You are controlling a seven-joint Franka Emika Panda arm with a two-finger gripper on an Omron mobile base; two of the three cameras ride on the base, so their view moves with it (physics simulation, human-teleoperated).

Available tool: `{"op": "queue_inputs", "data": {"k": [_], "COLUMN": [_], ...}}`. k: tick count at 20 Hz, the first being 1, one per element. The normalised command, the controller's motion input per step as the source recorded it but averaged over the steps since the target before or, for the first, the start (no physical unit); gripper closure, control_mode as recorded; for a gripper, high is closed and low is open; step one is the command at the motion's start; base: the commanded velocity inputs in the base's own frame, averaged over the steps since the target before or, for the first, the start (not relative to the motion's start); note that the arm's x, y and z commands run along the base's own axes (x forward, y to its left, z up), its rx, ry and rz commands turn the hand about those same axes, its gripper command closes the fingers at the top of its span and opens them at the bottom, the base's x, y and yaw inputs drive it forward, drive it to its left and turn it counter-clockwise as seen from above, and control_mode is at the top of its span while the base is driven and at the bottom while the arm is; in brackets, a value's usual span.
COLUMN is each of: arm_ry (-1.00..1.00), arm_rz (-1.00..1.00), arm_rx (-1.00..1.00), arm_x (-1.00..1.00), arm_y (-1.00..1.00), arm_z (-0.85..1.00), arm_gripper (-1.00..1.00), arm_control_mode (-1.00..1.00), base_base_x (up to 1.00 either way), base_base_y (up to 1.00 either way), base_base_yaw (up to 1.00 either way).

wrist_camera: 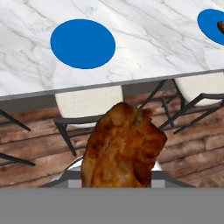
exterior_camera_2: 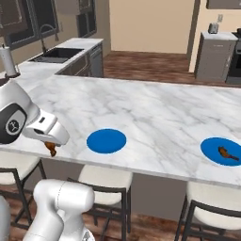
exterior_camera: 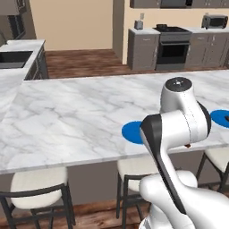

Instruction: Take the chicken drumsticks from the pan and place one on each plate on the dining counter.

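Cream-cushioned stools (exterior_camera: 38, 183) with dark metal frames are standing on the wooden plank floor (wrist_camera: 192, 148). A black oven range (exterior_camera: 172, 47) is sitting between grey cabinets (exterior_camera: 143, 49) along the far wall, with a microwave (exterior_camera: 214, 20) resting on the counter to its right. A dark sink (exterior_camera_2: 59, 53) with a faucet (exterior_camera_2: 43, 35) is lying at the left.

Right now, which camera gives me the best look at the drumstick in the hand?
The hand view: the held drumstick sits large and close, skin clearly visible. The right base view shows it as a small brown bit under the hand. The left base view gives just a dark speck beside the arm.
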Motion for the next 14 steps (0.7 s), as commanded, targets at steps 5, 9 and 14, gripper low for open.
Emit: {"op": "queue_inputs", "data": {"k": [5, 9, 14], "arm_ry": [0.0, 0.0, 0.0], "arm_rz": [0.0, 0.0, 0.0], "arm_rx": [0.0, 0.0, 0.0], "arm_x": [0.0, 0.0, 0.0], "arm_y": [0.0, 0.0, 0.0], "arm_z": [0.0, 0.0, 0.0], "arm_gripper": [1.0, 1.0, 1.0], "arm_control_mode": [1.0, 1.0, 1.0], "base_base_x": [0.27, 0.27, 0.28], "base_base_y": [0.38, 0.17, 0.07], "base_base_yaw": [-0.13, -0.02, 0.0]}}
